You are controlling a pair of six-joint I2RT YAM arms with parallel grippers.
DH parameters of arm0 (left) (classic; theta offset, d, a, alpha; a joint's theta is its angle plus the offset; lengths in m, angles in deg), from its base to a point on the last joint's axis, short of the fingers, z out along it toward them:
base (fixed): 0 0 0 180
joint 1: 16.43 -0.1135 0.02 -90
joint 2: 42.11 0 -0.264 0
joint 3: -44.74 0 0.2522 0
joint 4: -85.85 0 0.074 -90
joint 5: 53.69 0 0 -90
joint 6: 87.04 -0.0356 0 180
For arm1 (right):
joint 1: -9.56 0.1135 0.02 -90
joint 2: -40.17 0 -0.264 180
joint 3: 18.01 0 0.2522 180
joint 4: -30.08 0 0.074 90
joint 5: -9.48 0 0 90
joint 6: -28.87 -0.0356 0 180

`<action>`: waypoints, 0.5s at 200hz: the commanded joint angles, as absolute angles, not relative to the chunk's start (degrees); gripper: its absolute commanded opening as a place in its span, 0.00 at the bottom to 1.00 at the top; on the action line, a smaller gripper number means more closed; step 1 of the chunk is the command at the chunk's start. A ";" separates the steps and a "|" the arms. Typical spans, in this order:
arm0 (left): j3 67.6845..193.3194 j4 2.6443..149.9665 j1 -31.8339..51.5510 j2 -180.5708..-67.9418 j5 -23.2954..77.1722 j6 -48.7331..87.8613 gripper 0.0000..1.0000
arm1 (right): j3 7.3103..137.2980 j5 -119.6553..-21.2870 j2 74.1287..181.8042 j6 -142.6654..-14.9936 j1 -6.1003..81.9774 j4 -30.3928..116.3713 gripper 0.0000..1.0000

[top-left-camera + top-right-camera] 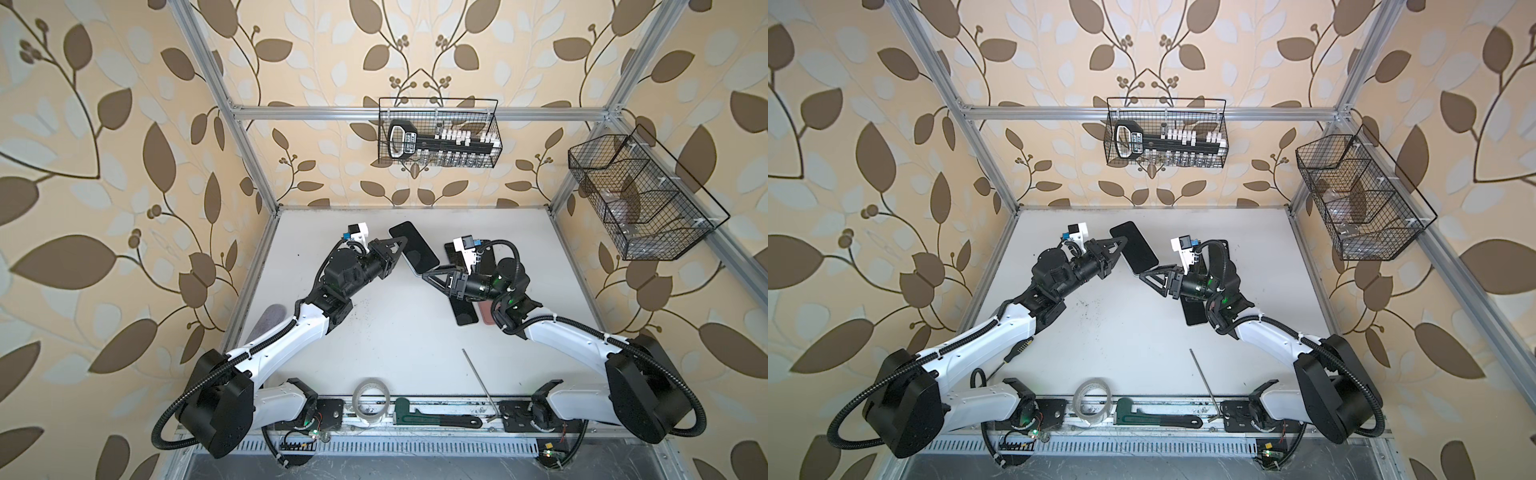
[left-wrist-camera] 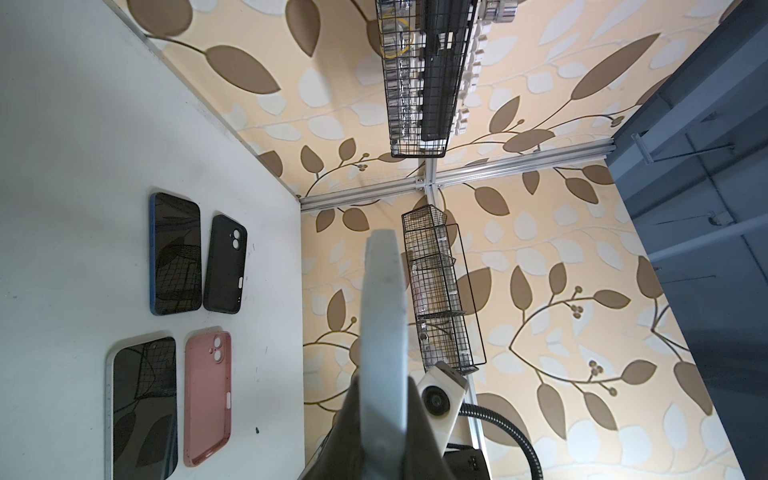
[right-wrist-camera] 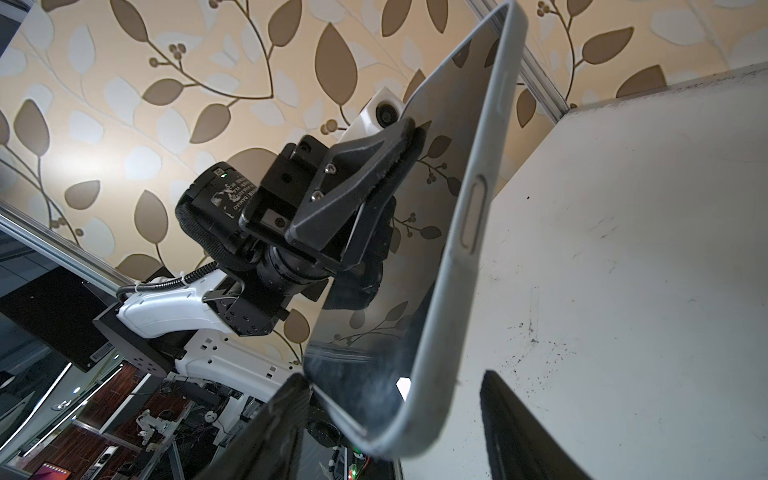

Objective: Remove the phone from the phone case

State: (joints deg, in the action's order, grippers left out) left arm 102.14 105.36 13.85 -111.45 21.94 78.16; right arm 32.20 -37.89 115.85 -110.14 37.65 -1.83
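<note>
Right up against your right wrist camera sit two dark fingers (image 3: 274, 432) of your right gripper (image 3: 392, 376), spread wide, with the lower corner of the phone case (image 3: 473, 249) between them; daylight shows on one side, and on the other I can't tell if there's contact. One phone (image 1: 417, 247) is in play, seated inside that pale case, lifted clear of the table (image 2: 62, 166) and tilted, over the far middle of the surface between your two arms. Your left gripper (image 1: 404, 245) has it clamped, one pad on the glass, the other behind the back of the case. Now the count on the table, from your left wrist view: two bare phones, a blue-edged one (image 2: 174, 253) and a white-edged one (image 2: 141, 407), and two empty cases, one black (image 2: 224, 266) and one pink (image 2: 208, 399), each case just beside a phone. Two wire baskets on the walls: the back basket (image 1: 438, 133) carries one black-handled rack of white-tagged sockets (image 1: 440, 143), while the side basket (image 1: 640, 199) is split into three compartments, with something clear in there that I can't make out. Along the near rail you've got one tape roll (image 1: 371, 401), one wrench (image 1: 432, 417), one thin metal rod (image 1: 480, 384), and in a top view one screwdriver (image 1: 1013, 355) peeks out by your left arm.
</note>
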 commanded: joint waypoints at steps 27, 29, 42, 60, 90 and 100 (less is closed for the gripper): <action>105.39 112.03 13.83 -109.37 21.19 79.33 0.00 | 31.79 -39.61 115.28 -107.79 37.68 -0.40 0.66; 105.42 112.00 13.85 -109.40 21.19 79.33 0.00 | 31.83 -39.64 115.33 -107.69 37.68 -0.24 0.66; 105.61 111.82 13.88 -109.44 21.19 79.27 0.00 | 31.71 -39.83 114.89 -107.10 37.77 0.66 0.66; 105.75 111.80 13.84 -109.60 21.28 79.25 0.00 | 31.79 -39.57 114.87 -106.82 37.80 0.93 0.66; 105.87 111.99 13.83 -109.88 21.17 79.42 0.00 | 31.77 -39.66 114.96 -106.76 37.86 0.94 0.66; 105.92 111.99 13.84 -109.88 21.19 79.42 0.00 | 31.74 -39.78 114.89 -106.66 37.85 0.95 0.66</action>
State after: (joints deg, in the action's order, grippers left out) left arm 102.14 105.23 13.87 -111.45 21.96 78.20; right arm 32.20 -38.15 115.50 -107.72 37.67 -0.30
